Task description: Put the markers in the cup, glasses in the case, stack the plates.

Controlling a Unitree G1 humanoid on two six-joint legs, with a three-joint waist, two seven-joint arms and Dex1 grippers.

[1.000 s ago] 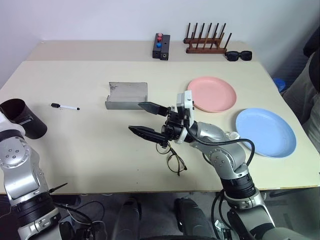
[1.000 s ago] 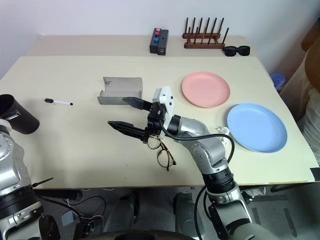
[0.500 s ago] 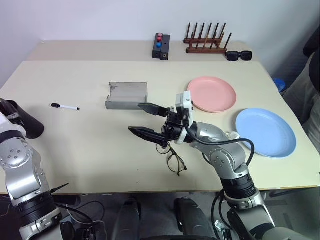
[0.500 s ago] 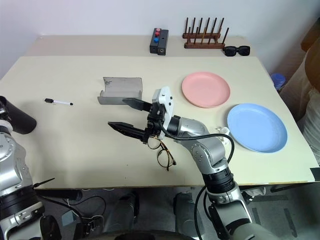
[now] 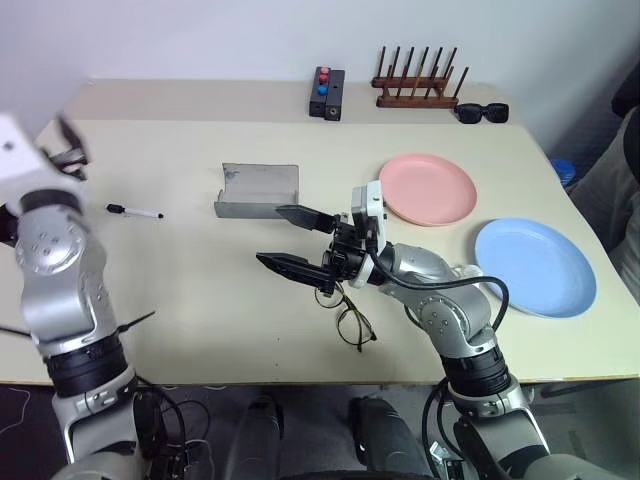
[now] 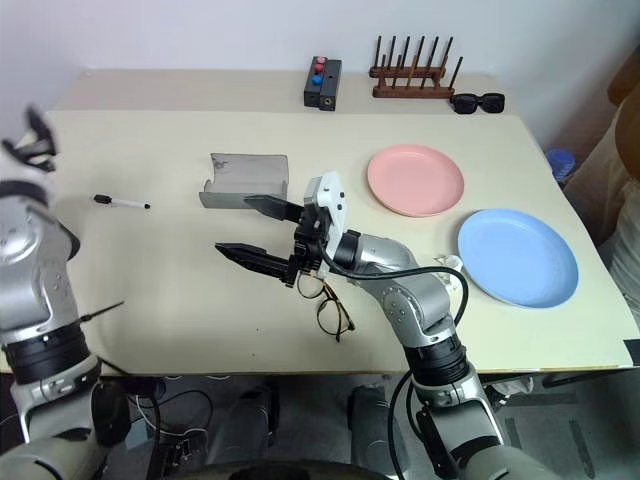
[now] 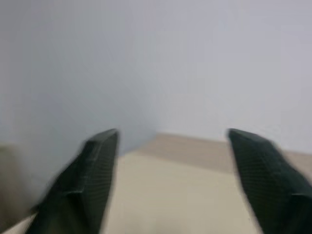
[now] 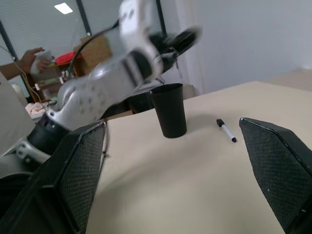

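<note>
Place: I work in a lab or office room.
Evidence: my beige table [image 5: 200,290] against a plain white wall [image 5: 200,40]; ceiling light panel [image 8: 64,8]; cluttered shelves [image 8: 46,83] behind a person's hand [image 8: 30,54].

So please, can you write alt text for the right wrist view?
A tall dark cup stands upright on a beige table, with a black-capped white marker lying beside it. The blurred left arm's tool hangs above the cup, framed by the right tool's two open black fingers.

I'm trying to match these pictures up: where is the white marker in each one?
Left eye view: white marker, left on the table.
Right eye view: same place.
Right wrist view: marker beside the cup.
Left wrist view: faces the wall.
Shared landmark: right gripper.
</note>
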